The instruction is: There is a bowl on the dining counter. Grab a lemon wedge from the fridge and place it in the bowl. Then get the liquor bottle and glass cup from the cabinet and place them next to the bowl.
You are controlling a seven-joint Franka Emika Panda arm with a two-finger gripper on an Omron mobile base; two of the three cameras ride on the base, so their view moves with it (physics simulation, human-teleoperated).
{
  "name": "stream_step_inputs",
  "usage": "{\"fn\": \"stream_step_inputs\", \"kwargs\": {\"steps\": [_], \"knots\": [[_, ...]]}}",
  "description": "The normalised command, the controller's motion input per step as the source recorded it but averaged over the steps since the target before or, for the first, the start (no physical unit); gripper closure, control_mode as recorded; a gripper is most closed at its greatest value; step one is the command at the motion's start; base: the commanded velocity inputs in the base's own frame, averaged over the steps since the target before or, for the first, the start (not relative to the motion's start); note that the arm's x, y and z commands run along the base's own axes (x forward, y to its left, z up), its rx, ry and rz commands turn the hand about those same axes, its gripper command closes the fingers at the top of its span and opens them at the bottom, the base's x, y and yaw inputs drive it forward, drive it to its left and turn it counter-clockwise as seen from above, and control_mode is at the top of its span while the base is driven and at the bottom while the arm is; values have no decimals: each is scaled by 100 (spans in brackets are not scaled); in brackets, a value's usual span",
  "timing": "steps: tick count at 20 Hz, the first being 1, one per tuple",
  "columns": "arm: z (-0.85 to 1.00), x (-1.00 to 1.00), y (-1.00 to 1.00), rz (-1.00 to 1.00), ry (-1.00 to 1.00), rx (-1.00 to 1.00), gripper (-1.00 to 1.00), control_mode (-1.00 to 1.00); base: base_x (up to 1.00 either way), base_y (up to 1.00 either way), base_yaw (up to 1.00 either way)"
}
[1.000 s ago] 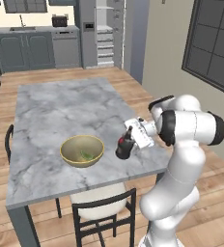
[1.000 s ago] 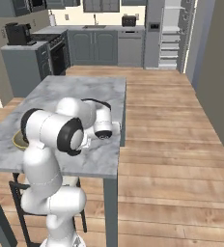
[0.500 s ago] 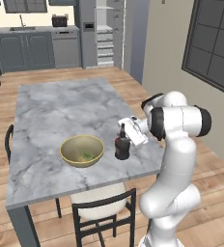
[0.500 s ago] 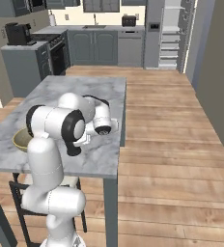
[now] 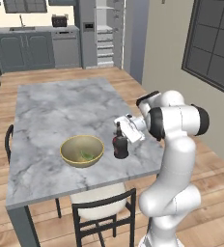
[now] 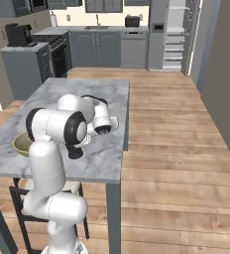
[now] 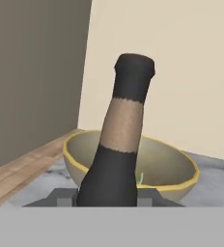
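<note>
gripper (image 5: pixel 122 131) part-open, fingers around the liquor bottle (image 5: pixel 119 144)

Arm (image 6: pixel 62 130) seen bent over marble counter (image 6: pixel 99 101) near its front edge. Bowl (image 6: pixel 22 144) partly hidden behind arm, at left on counter. Dark bottle base (image 6: pixel 76 152) seen standing on counter below elbow, just right of bowl. Fridge (image 6: pixel 159 33) placed at back, beside grey cabinets (image 6: pixel 107 48).

Bowl (image 5: pixel 82 151) on the counter (image 5: pixel 56 116) near its front edge, lemon wedge (image 5: pixel 86 155) inside the bowl, liquor bottle (image 5: pixel 119 144) upright on the counter just right of the bowl, end effector (image 5: pixel 125 131) at the bottle's right side, chair (image 5: pixel 104 217) tucked under the counter's front edge.
</note>
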Motion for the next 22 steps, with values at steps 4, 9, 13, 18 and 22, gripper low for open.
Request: {"fn": "stream_step_inputs", "kwargs": {"steps": [4, 9, 13, 18, 22], "knots": [[-23, -6, 0, 0, -12, -1, 100, -100, 0, 0, 0], [-18, -11, 0, 0, -15, 0, 100, -100, 0, 0, 0], [-9, -1, 0, 0, -12, 0, -100, -100, 0, 0, 0], [0, 0, 0, 0, -4, 0, -100, -100, 0, 0, 0], [0, 0, 0, 0, 0, 0, -100, -100, 0, 0, 0]]}}
